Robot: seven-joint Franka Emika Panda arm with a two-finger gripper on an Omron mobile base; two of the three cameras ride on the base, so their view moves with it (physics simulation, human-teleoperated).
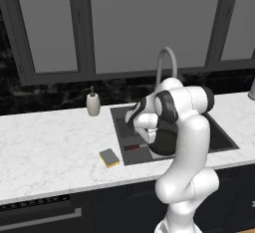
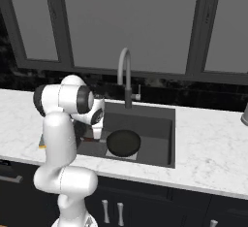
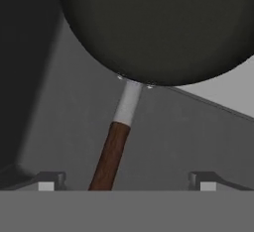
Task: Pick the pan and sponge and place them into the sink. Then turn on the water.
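Note:
The black pan [image 1: 165, 142] lies flat on the floor of the sink [image 1: 221, 133], its reddish-brown handle [image 3: 110, 157] pointing toward the sink's left front corner. My gripper [image 3: 127, 181] hangs open just above the end of that handle, one fingertip on each side and not touching it. In the right base view the pan [image 2: 123, 142] sits at the sink's front middle, beside my hand. The sponge [image 1: 109, 158], grey-blue over yellow, rests on the counter left of the sink near the front edge. No water shows at the faucet [image 1: 167, 60].
A beige soap bottle [image 1: 93, 102] stands on the white marble counter [image 1: 50, 142] behind and left of the sink. The faucet [image 2: 125, 71] rises at the sink's back edge, under dark window frames. My own arm stands over the sink's front left corner.

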